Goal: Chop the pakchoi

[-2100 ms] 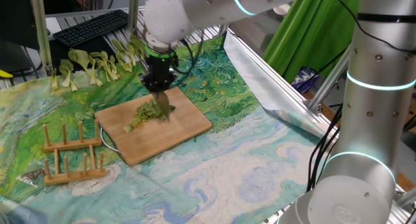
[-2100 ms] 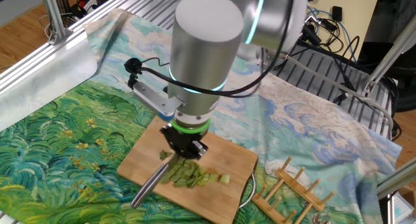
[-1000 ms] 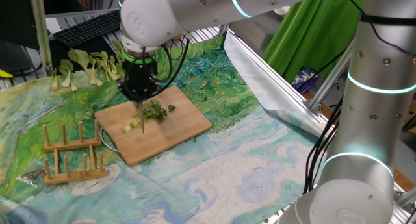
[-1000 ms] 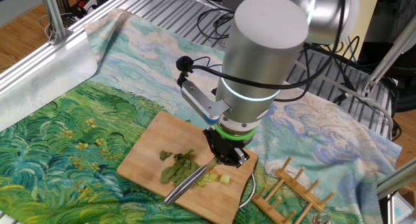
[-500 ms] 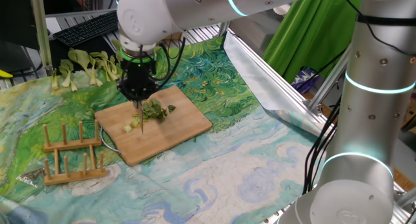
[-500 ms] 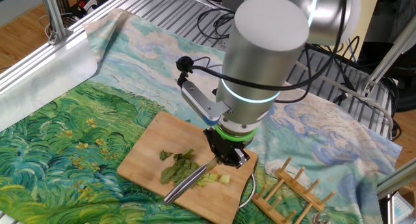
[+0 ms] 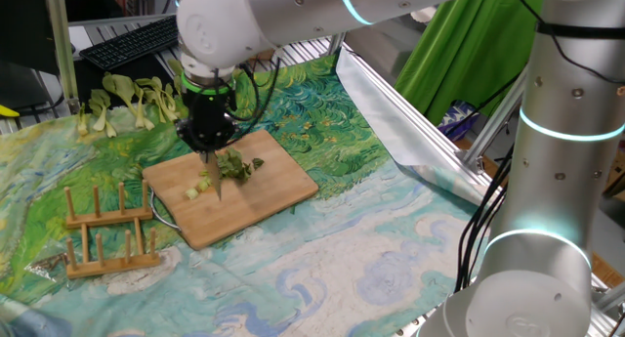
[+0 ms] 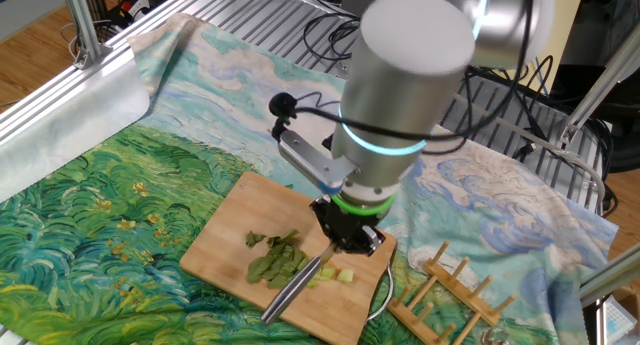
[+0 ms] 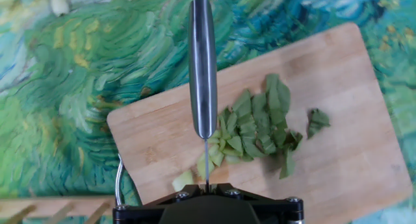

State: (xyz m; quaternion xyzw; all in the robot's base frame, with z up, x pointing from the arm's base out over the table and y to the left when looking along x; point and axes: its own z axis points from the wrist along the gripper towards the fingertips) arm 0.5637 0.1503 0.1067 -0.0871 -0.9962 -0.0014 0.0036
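Steel knife (image 8: 296, 287) clamped in gripper (image 8: 343, 239) over cut pakchoi (image 9: 255, 129) — handle apparently swung slightly since before.

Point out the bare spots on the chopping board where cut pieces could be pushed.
The rectangular bamboo chopping board is bare along the edge beyond the chopped green pakchoi, and at the corner beside the steel knife handle. Crowded: mid-board, around the pile and the blade.

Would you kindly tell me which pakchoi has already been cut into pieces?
The green pakchoi on the bamboo cutting board, under the claw; the whole pakchoi row lies uncut on the cloth beyond.
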